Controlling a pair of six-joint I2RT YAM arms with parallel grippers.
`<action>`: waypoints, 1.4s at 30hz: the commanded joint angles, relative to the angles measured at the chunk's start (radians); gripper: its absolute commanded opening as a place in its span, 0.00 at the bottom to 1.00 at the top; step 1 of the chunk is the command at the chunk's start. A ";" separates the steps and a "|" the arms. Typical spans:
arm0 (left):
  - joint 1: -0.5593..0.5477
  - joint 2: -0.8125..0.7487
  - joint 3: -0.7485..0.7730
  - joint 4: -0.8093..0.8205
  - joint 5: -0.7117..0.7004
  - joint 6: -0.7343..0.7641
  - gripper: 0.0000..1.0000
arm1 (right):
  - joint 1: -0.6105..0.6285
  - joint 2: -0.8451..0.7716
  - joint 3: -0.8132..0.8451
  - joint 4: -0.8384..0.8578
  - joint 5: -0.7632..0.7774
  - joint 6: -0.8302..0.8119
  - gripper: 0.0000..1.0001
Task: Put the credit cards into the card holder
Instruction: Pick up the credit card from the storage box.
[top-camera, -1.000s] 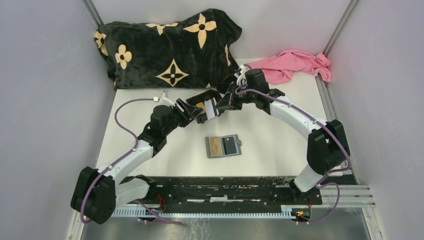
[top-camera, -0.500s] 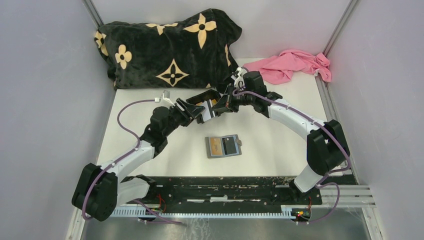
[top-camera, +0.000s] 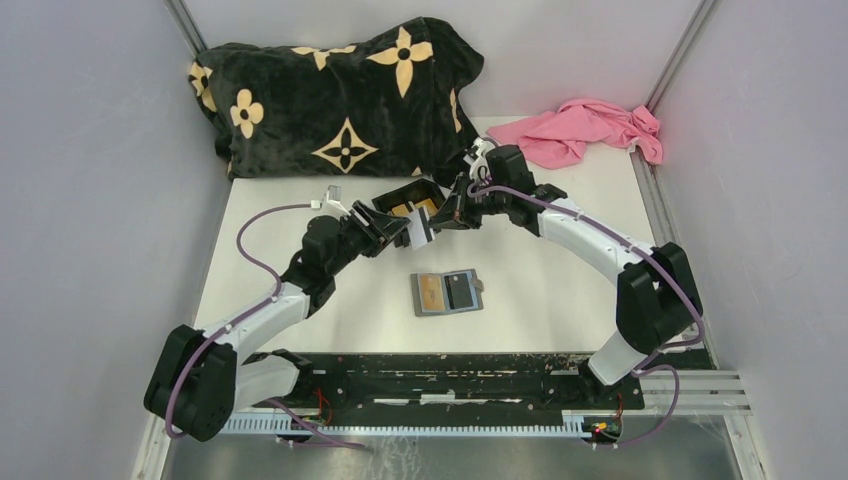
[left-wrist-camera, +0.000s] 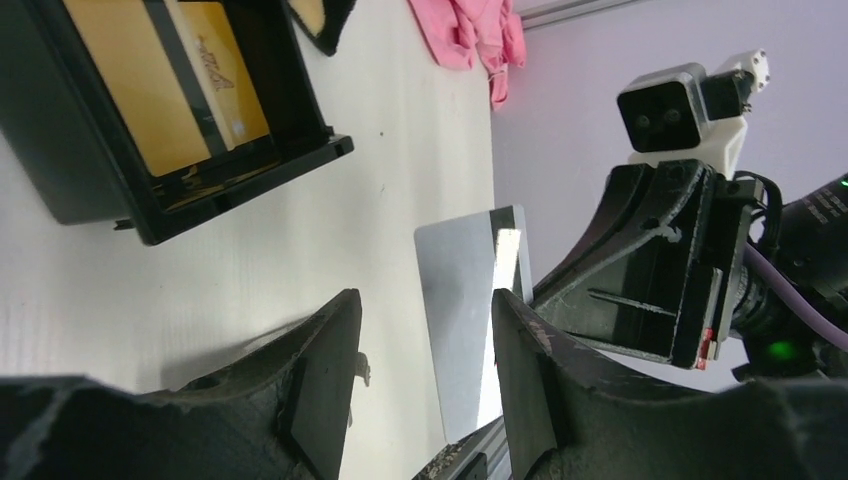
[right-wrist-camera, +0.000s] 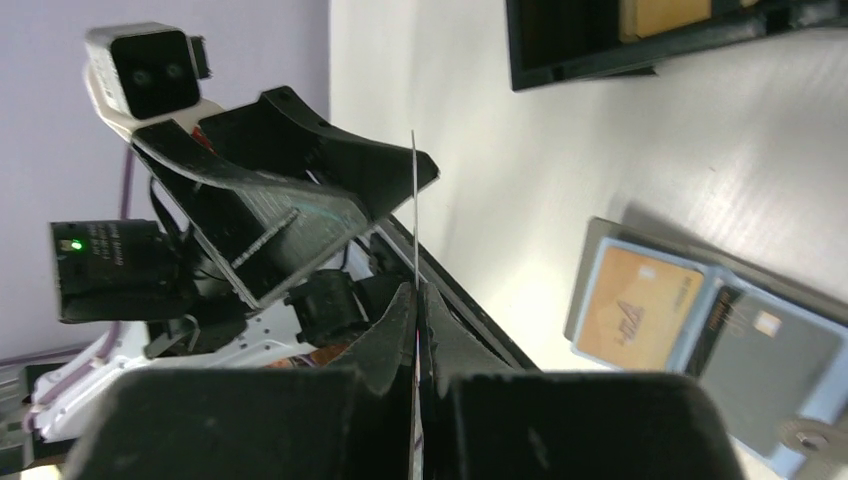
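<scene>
My right claw (right-wrist-camera: 415, 292) is clamped on a silver card (left-wrist-camera: 468, 300), held on edge above the desk (top-camera: 560, 300). My left claw (left-wrist-camera: 424, 330) stands wide, a finger either side of that card — a gap shows at one finger. The card holder (top-camera: 447, 292) lies open nearer my bases, a gold card (top-camera: 432, 293) and a black card (top-camera: 460, 290) in its slots; the black box (left-wrist-camera: 40, 150) holds two more gold cards (left-wrist-camera: 150, 90).

Bright even light w/ soft shdws, glare on grey card (left-wrist-camera: 466, 300)
</scene>
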 joint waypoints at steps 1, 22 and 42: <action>0.003 -0.052 -0.014 -0.069 -0.029 0.016 0.58 | 0.001 -0.084 0.007 -0.128 0.070 -0.134 0.01; -0.014 0.015 -0.110 0.239 0.106 -0.094 0.53 | 0.003 -0.108 -0.094 -0.011 0.009 -0.031 0.01; -0.066 0.119 -0.088 0.388 0.134 -0.153 0.45 | 0.003 -0.083 -0.126 0.077 -0.045 0.032 0.01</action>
